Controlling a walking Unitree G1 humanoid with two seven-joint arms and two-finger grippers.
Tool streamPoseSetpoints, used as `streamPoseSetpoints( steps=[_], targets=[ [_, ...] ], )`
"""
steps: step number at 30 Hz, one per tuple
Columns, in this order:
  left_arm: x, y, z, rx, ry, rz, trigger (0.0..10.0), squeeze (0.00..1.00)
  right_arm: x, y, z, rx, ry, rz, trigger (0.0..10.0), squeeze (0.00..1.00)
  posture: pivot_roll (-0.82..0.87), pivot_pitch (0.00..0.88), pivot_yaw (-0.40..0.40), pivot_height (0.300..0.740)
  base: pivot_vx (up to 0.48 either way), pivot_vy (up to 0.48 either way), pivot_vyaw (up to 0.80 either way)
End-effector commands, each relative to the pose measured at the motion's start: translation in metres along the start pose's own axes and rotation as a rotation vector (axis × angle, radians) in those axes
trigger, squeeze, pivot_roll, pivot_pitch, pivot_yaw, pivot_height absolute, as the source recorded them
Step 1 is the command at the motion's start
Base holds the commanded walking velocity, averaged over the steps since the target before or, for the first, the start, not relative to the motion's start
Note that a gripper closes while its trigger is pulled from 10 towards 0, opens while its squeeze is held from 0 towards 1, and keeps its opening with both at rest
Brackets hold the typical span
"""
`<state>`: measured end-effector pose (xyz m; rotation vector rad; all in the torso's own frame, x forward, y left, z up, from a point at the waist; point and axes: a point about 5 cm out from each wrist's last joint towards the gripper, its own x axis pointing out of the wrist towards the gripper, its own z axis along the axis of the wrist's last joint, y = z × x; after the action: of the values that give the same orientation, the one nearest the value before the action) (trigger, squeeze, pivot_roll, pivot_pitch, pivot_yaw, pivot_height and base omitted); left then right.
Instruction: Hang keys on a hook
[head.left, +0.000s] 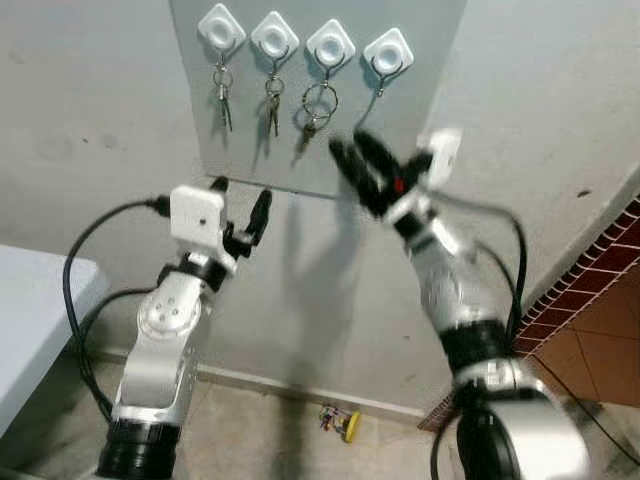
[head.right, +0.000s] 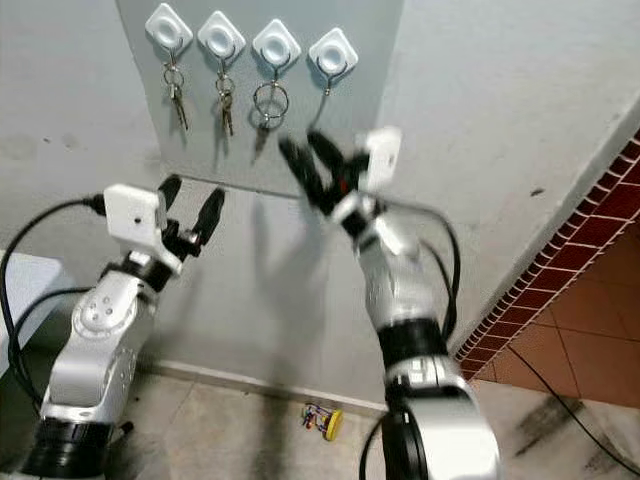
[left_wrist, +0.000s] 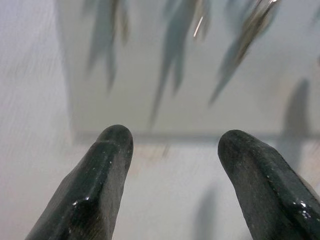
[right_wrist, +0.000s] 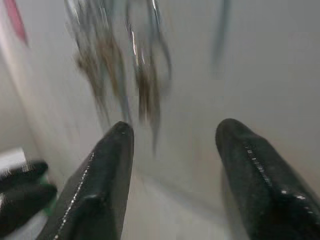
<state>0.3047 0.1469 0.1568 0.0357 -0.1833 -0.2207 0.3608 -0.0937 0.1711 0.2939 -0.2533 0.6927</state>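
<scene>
Both grippers up at the wall, keys on three of four hooks.

Low in the frame, near the bottom centre, a small yellow toy (head.left: 347, 425) lies on the floor by the skirting. Up from there, the left gripper (head.left: 240, 212) sits at centre left, fingers spread apart and holding nothing, pointed at the wall. The right gripper (head.left: 362, 170) reaches higher, centre frame, blurred, its fingers parted and empty, in front of the lower part of the grey panel (head.left: 430, 60). At the top of the frame, four white hooks (head.left: 331, 44) line the panel: the first three from the left each carry keys (head.left: 318, 108), while the fourth hook (head.left: 389, 50) hangs bare.
</scene>
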Motion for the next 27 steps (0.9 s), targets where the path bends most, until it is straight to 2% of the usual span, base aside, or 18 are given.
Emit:
streamPoseSetpoints(
  steps=[1, 3, 4, 5, 6, 7, 10, 13, 17, 18, 20, 21, 24, 27],
  targets=[
    [-0.001, 0.001, -0.004, 0.007, 0.002, 0.018, 10.0, 0.0, 0.002, 0.002, 0.003, -0.031, -0.008, 0.006, 10.0, 1.0, -0.06, 0.036, -0.041, 0.74, 0.0, 0.0, 0.0],
    [-0.006, 0.002, -0.016, -0.006, 0.037, 0.038, 10.0, 0.0, -0.01, -0.002, -0.009, -0.047, 0.015, -0.059, 10.0, 0.97, -0.07, 0.04, -0.039, 0.74, 0.0, 0.0, 0.0],
    [-0.007, 0.002, -0.019, -0.011, 0.048, 0.048, 10.0, 0.0, -0.014, -0.003, -0.013, -0.049, 0.023, -0.074, 10.0, 0.71, -0.07, 0.04, -0.039, 0.74, 0.0, 0.0, 0.0],
    [-0.009, 0.003, -0.024, -0.022, 0.061, 0.056, 10.0, 0.0, -0.02, -0.003, -0.018, -0.042, 0.035, -0.091, 10.0, 0.2, -0.07, 0.042, -0.037, 0.74, 0.0, 0.0, 0.0],
    [-0.01, 0.003, -0.026, -0.028, 0.065, 0.056, 10.0, 0.0, -0.023, -0.003, -0.02, -0.037, 0.04, -0.098, 10.0, 0.2, -0.07, 0.042, -0.037, 0.74, 0.0, 0.0, 0.0],
    [-0.012, 0.004, -0.035, -0.03, 0.094, 0.07, 10.0, 0.0, -0.033, -0.004, -0.032, -0.036, 0.086, -0.115, 10.0, 0.0, -0.07, 0.042, -0.037, 0.74, 0.0, 0.0, 0.0],
    [-0.017, 0.005, -0.049, -0.02, 0.135, 0.084, 10.0, 0.0, -0.046, -0.006, -0.047, -0.041, 0.142, -0.148, 10.0, 0.0, -0.07, 0.041, -0.035, 0.74, 0.0, 0.0, 0.0],
    [-0.028, 0.008, -0.082, 0.006, 0.248, 0.14, 10.0, 0.0, -0.075, -0.011, -0.078, -0.042, 0.276, -0.231, 10.0, 0.0, -0.08, 0.037, -0.029, 0.74, 0.0, 0.0, 0.0],
    [-0.038, 0.007, -0.102, -0.035, 0.301, 0.15, 10.0, 0.0, -0.098, -0.015, -0.098, -0.052, 0.385, -0.302, 10.0, 0.0, -0.08, 0.032, -0.019, 0.74, 0.0, 0.0, 0.0],
    [-0.043, 0.008, -0.114, -0.031, 0.345, 0.16, 10.0, 0.0, -0.11, -0.017, -0.108, -0.082, 0.451, -0.35, 10.0, 0.0, -0.09, 0.03, -0.013, 0.74, 0.0, 0.0, 0.0],
    [-0.05, 0.01, -0.127, -0.035, 0.403, 0.17, 10.0, 0.0, -0.124, -0.018, -0.117, -0.121, 0.522, -0.394, 10.0, 0.0, -0.09, 0.028, -0.008, 0.74, 0.0, 0.0, 0.0],
    [-0.057, 0.011, -0.139, -0.039, 0.462, 0.195, 10.0, 0.0, -0.138, -0.018, -0.128, -0.112, 0.59, -0.432, 10.0, 0.0, -0.1, 0.027, -0.004, 0.74, 0.0, 0.0, 0.0],
    [-0.061, 0.011, -0.145, -0.048, 0.493, 0.213, 10.0, 0.0, -0.148, -0.018, -0.134, -0.108, 0.635, -0.459, 10.0, 0.0, -0.1, 0.028, -0.002, 0.74, 0.0, 0.0, 0.0],
    [-0.077, 0.007, -0.164, -0.108, 0.617, 0.184, 10.0, 0.0, -0.175, -0.014, -0.15, -0.125, 0.789, -0.495, 10.0, 0.0, -0.1, 0.024, 0.005, 0.74, 0.0, 0.0, 0.0]
  ],
)
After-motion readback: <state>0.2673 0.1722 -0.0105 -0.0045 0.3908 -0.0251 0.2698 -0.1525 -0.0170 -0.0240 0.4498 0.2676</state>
